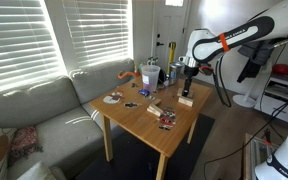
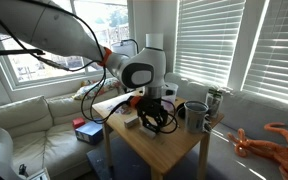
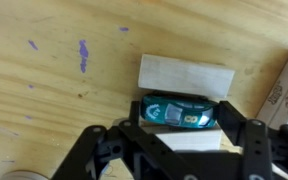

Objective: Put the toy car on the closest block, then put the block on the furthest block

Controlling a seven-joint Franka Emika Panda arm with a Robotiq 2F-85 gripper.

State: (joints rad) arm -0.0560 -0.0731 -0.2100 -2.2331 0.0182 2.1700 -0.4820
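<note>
In the wrist view a teal toy car point(image 3: 179, 111) lies lengthwise on top of a pale wooden block point(image 3: 184, 73) on the wooden table point(image 3: 44, 100). My gripper point(image 3: 181, 118) is low over the block, with one finger at each end of the car, and looks shut on it. A second wooden block point(image 3: 286, 85) lies at the right edge of this view. In both exterior views the gripper point(image 1: 187, 90) point(image 2: 149, 103) hangs just above the table, near the block point(image 1: 185, 100).
Cups and a pitcher point(image 1: 149, 73) stand at the table's back, with small items point(image 1: 166, 119) toward its front. A mug point(image 2: 195, 114) stands close to the arm. A grey sofa point(image 1: 34, 110) sits beside the table. Purple marks point(image 3: 82, 52) stain the tabletop.
</note>
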